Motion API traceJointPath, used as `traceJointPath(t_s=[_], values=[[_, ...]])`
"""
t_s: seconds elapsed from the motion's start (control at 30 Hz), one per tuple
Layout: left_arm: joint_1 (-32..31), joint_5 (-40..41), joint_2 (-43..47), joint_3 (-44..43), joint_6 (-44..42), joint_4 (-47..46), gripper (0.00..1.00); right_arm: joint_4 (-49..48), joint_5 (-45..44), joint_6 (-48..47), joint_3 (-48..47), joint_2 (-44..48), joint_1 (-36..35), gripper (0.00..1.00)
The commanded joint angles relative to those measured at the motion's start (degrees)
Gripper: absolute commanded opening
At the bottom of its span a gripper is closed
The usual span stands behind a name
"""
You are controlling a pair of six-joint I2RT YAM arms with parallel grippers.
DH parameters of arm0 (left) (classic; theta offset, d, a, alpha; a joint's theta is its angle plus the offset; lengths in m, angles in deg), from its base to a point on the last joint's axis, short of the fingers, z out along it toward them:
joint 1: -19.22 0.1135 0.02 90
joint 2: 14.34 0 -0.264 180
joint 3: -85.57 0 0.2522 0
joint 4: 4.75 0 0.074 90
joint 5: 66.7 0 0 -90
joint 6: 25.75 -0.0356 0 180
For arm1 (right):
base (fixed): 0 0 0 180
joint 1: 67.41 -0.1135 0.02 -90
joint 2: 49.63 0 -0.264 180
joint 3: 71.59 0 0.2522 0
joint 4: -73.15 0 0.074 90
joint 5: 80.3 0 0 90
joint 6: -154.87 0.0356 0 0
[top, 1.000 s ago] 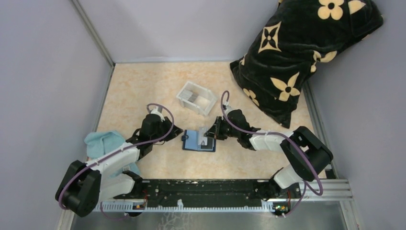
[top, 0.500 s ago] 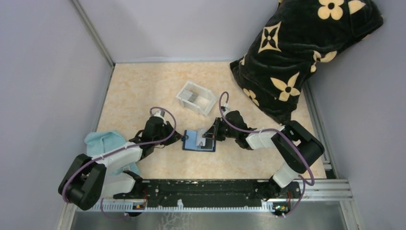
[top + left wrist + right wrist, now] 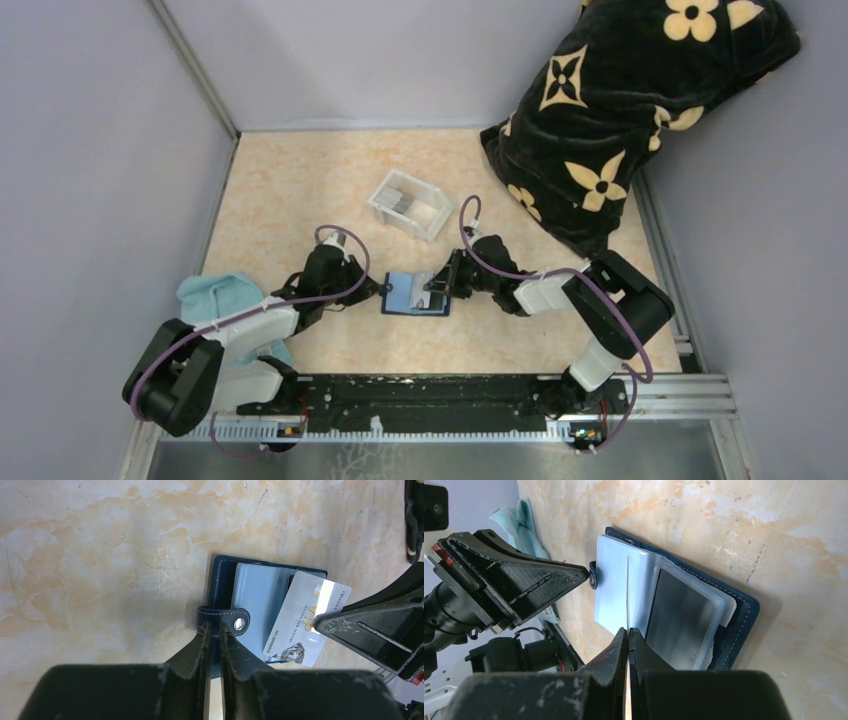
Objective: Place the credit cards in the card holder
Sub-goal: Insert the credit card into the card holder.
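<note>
- Lying open on the desk (image 3: 300, 190) between both arms, pale sleeves up: card holder (image 3: 260, 595)
- Pinned by its snap tab (image 3: 225, 620) in the clenched left end effector (image 3: 214, 640)
- Gripped in the closed right end effector (image 3: 628, 635), tilted over the sleeves: silver credit card (image 3: 305, 625)
- Hold the tab down; bring the card's leading edge to a sleeve mouth, flatten, slide in square
- Avoid buckling the sleeve

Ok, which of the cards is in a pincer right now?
The silver VIP card, pinched by the right pincer over the open wallet; the grey one sits in a sleeve.
</note>
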Motion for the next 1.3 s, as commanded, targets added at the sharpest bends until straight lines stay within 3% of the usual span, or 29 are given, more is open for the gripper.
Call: traceJointPath(t_s=[0.0, 0.67, 1.27], values=[[-0.5, 0.8, -0.4, 0.5, -0.7, -0.8, 0.16, -3.3, 0.4, 0.8, 0.4, -0.7, -0.3, 0.0], [-0.9, 1.0, -1.0, 0.1, -0.7, -1.1, 0.16, -3.4, 0.6, 4.3, 1.5, -2.1, -0.3, 0.0], [-1.1, 1.1, -2.5, -1.2, -1.2, -1.0, 0.16, -6.1, 3.4, 7.6, -1.2, -10.7, -0.2, 0.0]])
